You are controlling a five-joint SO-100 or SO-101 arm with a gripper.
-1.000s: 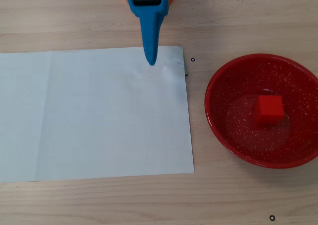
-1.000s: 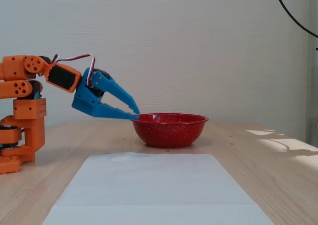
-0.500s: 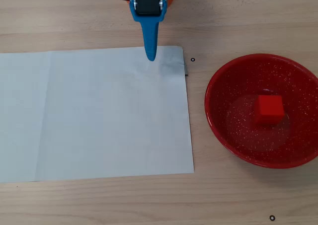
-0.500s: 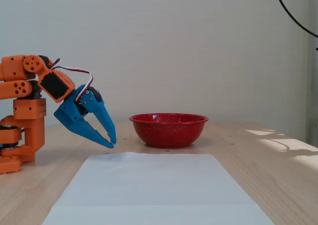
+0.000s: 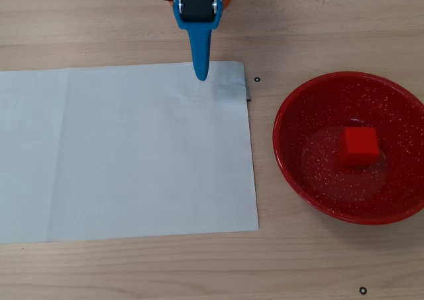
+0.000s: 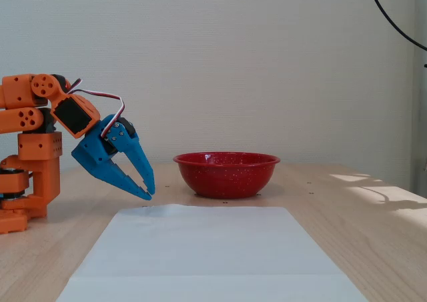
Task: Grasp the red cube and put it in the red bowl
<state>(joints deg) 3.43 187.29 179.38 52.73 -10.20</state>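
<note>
White paper sheet (image 6: 200, 255) lies nearest; closed empty pincer (image 6: 149, 194) hovers. Red cube (image 5: 358, 146), seemingly light, rigid, flat-sided, sits in the red bowl (image 5: 291, 141).

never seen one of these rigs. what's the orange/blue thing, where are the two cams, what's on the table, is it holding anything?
It is a small orange robot arm that ends in a blue two-finger claw. One picture comes from a camera looking straight down; the other from a camera standing at table height, side-on. On the wooden table lies a white sheet of paper, and beside it a red speckled bowl. A small red cube already sits inside the bowl, seen only from above. The claw holds nothing: its fingertips meet above the paper's edge, apart from the bowl.
</note>
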